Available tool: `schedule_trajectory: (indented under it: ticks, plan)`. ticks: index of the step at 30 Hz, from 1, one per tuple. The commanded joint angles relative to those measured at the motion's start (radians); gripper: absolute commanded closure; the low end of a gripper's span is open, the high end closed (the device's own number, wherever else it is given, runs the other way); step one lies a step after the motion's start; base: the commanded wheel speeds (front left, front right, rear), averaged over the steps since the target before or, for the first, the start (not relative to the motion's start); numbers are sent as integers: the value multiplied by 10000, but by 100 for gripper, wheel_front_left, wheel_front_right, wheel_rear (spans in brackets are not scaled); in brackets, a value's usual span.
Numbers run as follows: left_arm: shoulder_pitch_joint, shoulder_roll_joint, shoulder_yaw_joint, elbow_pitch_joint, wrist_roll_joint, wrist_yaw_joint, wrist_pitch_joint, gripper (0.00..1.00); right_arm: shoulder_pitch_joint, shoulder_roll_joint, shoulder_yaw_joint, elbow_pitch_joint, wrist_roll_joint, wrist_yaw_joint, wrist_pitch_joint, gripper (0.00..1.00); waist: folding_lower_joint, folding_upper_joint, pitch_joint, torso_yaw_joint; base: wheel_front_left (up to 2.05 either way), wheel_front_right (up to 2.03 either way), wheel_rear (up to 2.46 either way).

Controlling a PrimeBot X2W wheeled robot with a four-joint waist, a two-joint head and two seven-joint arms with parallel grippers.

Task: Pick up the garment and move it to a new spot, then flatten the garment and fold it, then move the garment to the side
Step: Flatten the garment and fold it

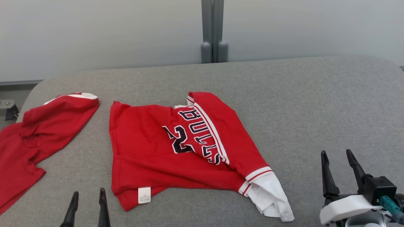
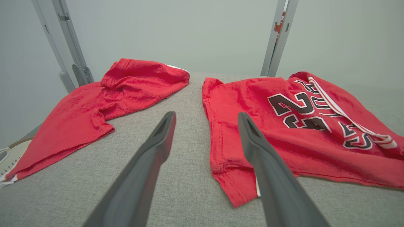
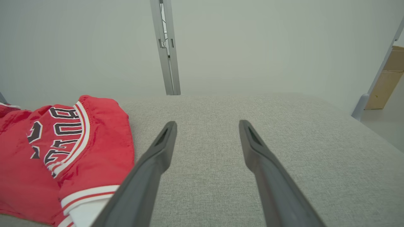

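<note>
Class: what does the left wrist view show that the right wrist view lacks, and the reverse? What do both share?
Left wrist view adds: a second red garment and the open left gripper. Right wrist view adds: a white sleeve end, a tan box far right, and the open right gripper. Shared: the red BULLS jersey on the grey padded surface.

Plain red cloth garment (image 1: 34,132) runs off the head view's left edge. Red basketball jersey with black lettering (image 1: 142,151): number partly buried under folded-over red flap (image 1: 230,132). White sewn-in label (image 1: 144,194) print too small to read. Left gripper (image 1: 88,192) cut at bottom edge. Right wrist view clips the jersey at left.
</note>
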Motion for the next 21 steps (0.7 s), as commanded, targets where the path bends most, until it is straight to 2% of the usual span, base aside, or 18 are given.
schedule_trajectory:
  ticks: [1,5,21]
  plan:
    - [256,12,-79,-129,8,121,8,0,135,-24,45,-10,43,-11,-32,0,0,0,-269,302,0,0,0]
    - [550,17,-163,-515,-120,370,8,0,207,-24,145,47,135,-11,-34,0,0,0,-339,386,0,0,0]
    - [655,15,-39,-142,-31,165,10,0,270,-22,534,167,58,-11,-34,0,0,0,-336,235,0,0,0]
